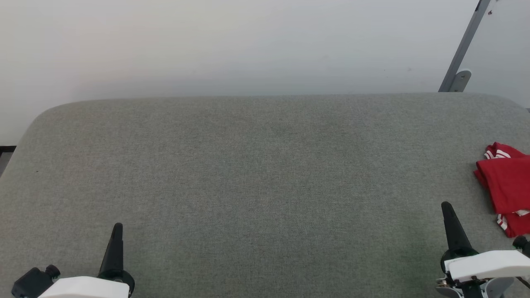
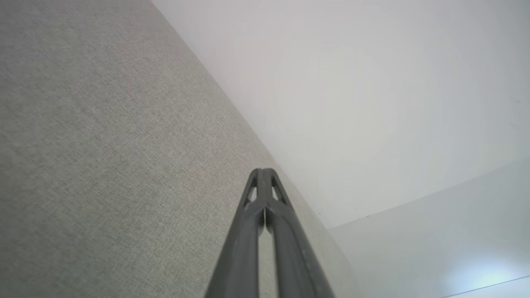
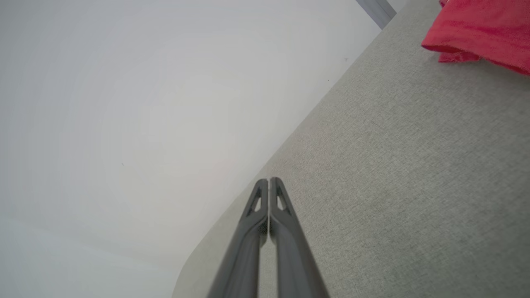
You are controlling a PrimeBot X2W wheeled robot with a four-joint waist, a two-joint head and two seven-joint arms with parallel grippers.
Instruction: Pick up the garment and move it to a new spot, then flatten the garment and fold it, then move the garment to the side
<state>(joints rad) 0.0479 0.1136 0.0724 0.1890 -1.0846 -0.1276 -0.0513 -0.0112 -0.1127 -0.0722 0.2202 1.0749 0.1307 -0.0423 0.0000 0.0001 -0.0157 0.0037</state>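
The garment (image 1: 508, 185) lies folded in a red bundle at the right edge of the grey table (image 1: 256, 178), with red-white stripe trim showing at its top and bottom; its number is hidden. In the right wrist view the garment (image 3: 484, 29) sits at the upper right. My right gripper (image 1: 446, 205) (image 3: 269, 180) is shut and empty, a little left of and nearer than the bundle. My left gripper (image 1: 117, 226) (image 2: 263, 170) is shut and empty at the lower left, far from the cloth.
A pale wall (image 1: 232, 45) rises behind the table's far edge. A grey metal post with a bracket (image 1: 459, 74) stands at the back right. The table's corners are rounded, and the garment runs past the head view's right edge.
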